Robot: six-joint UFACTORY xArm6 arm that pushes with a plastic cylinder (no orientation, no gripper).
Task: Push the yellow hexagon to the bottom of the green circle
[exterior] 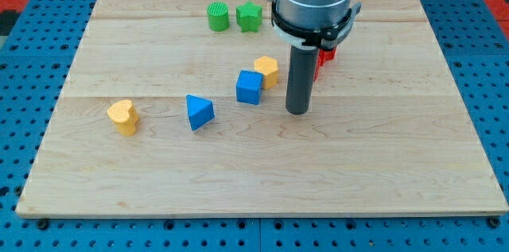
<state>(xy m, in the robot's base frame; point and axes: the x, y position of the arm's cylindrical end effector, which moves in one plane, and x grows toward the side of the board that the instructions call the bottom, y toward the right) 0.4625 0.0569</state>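
My tip (297, 111), the blunt end of a smooth dark rod with no jaws to open or close, rests on the pale wooden board (382, 164) and holds nothing. Just to its left, not touching, sit the yellow hexagon block (267, 70) and the blue cube (249, 87), pressed together. The green circle block (218, 16) stands near the view's top, beside a green star block (249, 17).

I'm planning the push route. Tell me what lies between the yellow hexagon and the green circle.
In the camera view, only bare board lies between the yellow hexagon and the green circle.
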